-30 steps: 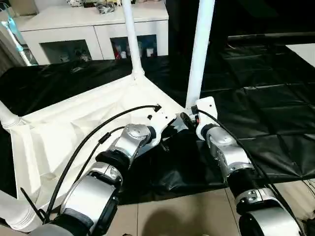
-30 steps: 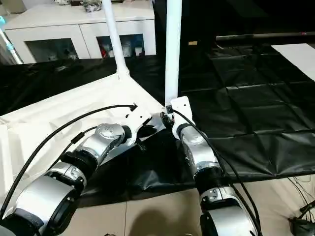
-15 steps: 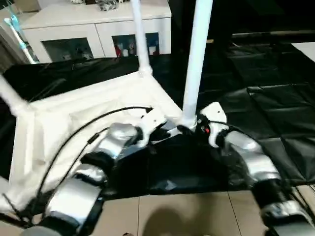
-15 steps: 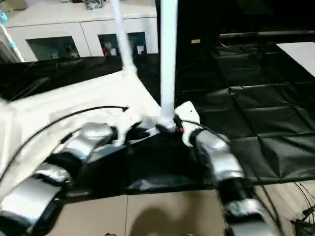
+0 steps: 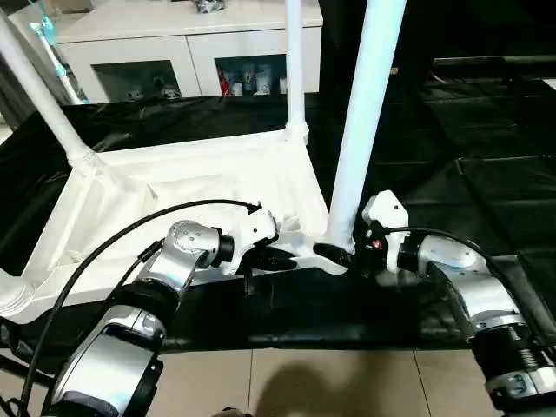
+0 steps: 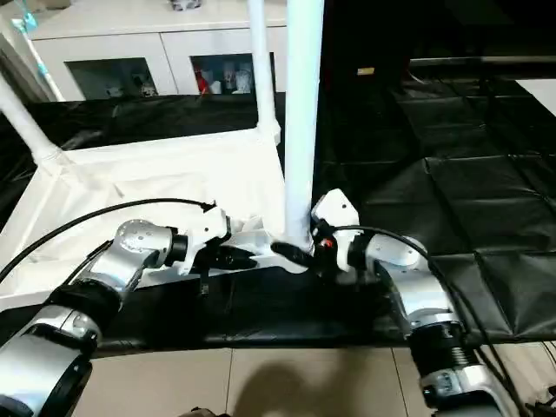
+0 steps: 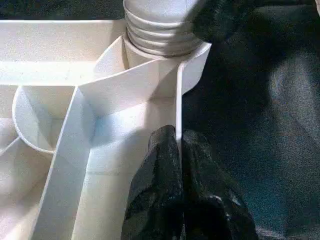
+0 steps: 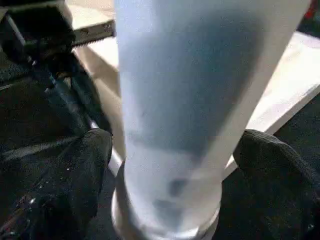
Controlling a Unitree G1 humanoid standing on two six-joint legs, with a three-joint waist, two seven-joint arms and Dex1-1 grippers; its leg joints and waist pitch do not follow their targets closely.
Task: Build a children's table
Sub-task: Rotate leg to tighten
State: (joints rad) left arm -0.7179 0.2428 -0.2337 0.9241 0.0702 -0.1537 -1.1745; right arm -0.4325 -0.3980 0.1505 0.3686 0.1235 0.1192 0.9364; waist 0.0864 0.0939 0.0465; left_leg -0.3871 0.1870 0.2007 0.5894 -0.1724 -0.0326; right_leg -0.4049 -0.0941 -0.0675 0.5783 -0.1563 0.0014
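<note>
- Right pincer [image 8: 165,170] is spread around the foot of the near leg [image 5: 365,122], one black finger [image 8: 85,165] on each side of the tube, just above the ribbed collar where the leg enters the corner socket [image 7: 165,55]. Whether the pads actually touch the tube I can't tell.
- Left pincer [image 7: 180,175] is pressed together on the top's rim [image 7: 178,105], pinching that thin white wall just beside the same socket.
- The top [image 5: 174,200] lies upside down on the black tabletop [image 5: 486,148], ribs facing up, its near edge at the tabletop's front edge. From the near leg: a second leg [image 5: 294,61] stands at the corner behind it, a third [image 5: 39,95] leans up at the far-left corner, and the butt of a fourth [image 5: 13,295] shows at the near-left corner.
- Risk one: the near leg looks tilted a touch off upright. If it isn't fully seated, a push from the right pincer could lever it crooked or pop it out of the socket.
- Risk two: the left grip is on a thin rim. Twisting or pressing the leg could slip that wall out from between the fingers, and the light top would then skid on the slick black cover.
- Risk three: the socket sits right at the tabletop's front edge, so a skid toward the robot could drop that corner off onto the floor [image 5: 330,382].
- Writing: none readable. Behind the second leg, the white cabinet [image 5: 174,43] holds coloured items, labels too small to make out.
</note>
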